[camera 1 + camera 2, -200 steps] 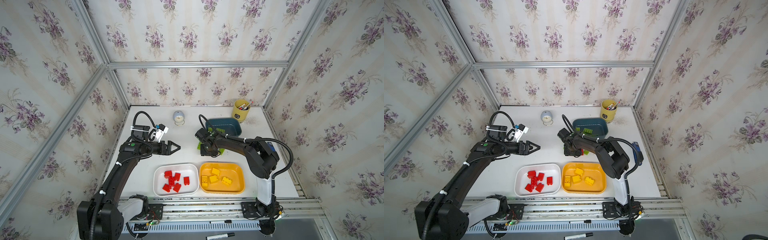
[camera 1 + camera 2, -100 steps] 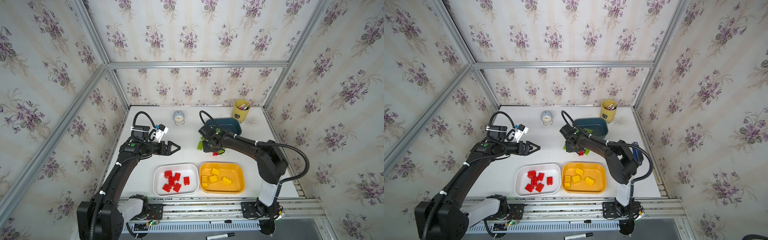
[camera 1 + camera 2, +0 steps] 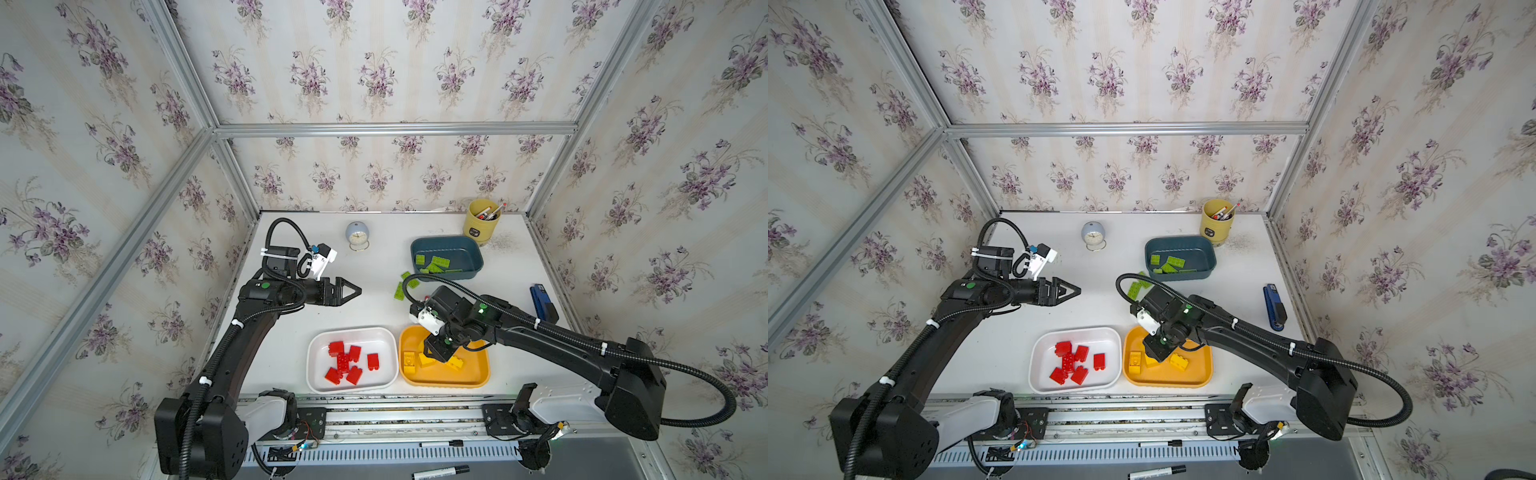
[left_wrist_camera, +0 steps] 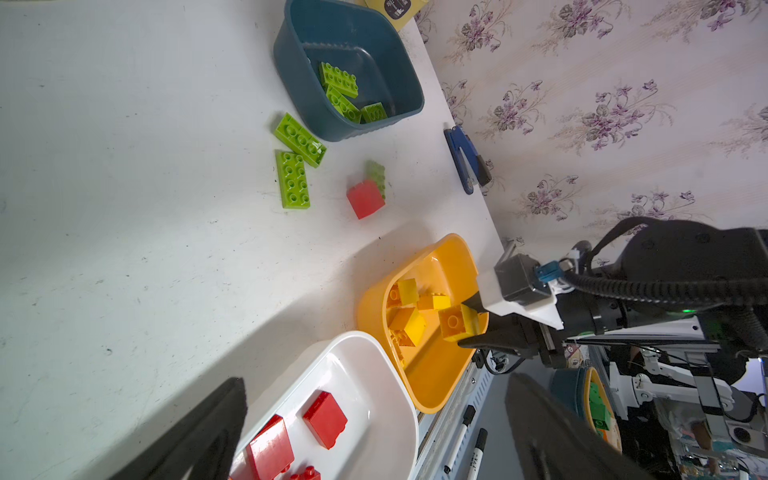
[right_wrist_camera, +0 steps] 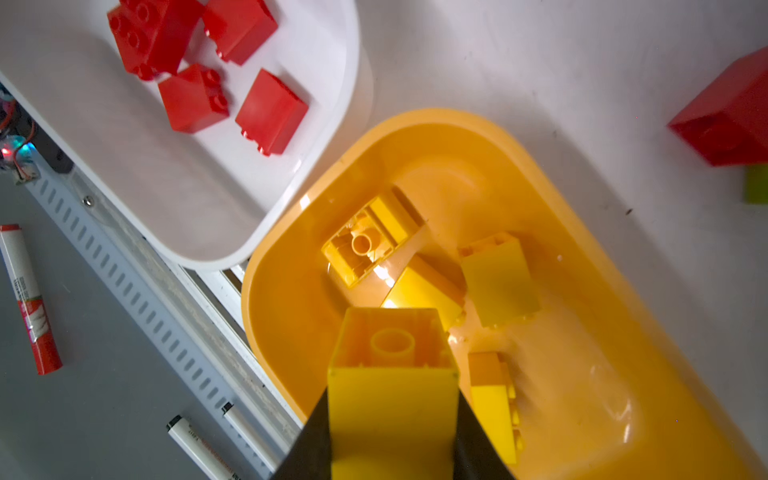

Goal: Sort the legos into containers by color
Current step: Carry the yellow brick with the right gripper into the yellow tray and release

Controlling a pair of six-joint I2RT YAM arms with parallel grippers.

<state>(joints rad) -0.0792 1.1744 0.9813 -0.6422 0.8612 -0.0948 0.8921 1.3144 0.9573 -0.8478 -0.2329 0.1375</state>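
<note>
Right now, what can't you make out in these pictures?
- Held yellow brick: in both top views, largely hidden beneath the right gripper.
- Loose red brick: cut off by the right wrist view's edge, and nearly covered by the right arm in both top views.
- Green brick behind it: mostly hidden in the left wrist view.
- Pen cup contents: too small in both top views.

On my right wrist feed, the right gripper (image 5: 393, 419) has its dark fingers (image 5: 316, 440) pressed on either side of a yellow brick (image 5: 390, 357). The brick's hollow underside faces the lens, over the orange-yellow tray (image 5: 278, 328) where other yellow bricks (image 5: 498, 282) lie jumbled. Just beside it I see the white tray (image 5: 187, 178) holding red bricks (image 5: 191, 95), and a loose red brick (image 5: 727, 116) on the table next to a green piece (image 5: 756, 183).
</note>
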